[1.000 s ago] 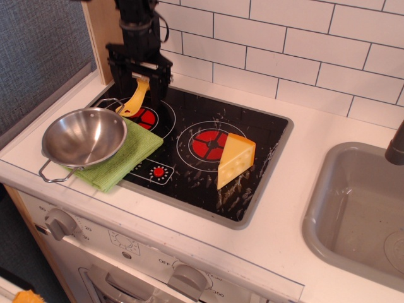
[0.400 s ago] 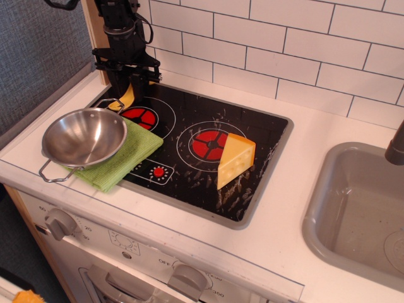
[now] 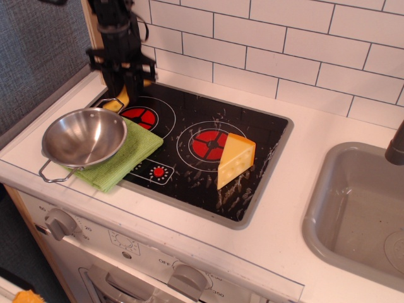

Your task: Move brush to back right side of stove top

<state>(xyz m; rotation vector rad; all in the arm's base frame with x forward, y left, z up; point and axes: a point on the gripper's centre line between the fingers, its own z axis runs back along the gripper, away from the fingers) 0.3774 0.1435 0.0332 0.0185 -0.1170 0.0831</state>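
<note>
The black stove top [image 3: 268,132] has a grey rim and two red burner rings. My black gripper [image 3: 124,85] hangs over its back left corner, close to the wooden side panel. It appears shut on the yellow-orange brush [image 3: 119,101]. Small yellow parts of the brush show on both sides of the fingers, just above the stove's back left edge. The rest of the brush is hidden by the gripper.
A steel bowl [image 3: 83,136] rests on a green cloth [image 3: 131,154] over the stove's front left. A yellow cheese wedge [image 3: 235,159] stands by the right burner. A grey sink [image 3: 356,208] lies at the right. A tiled wall runs along the back.
My gripper has moved left and back with the brush, from over the left burner to the stove's back left corner. Less of the brush shows now.
</note>
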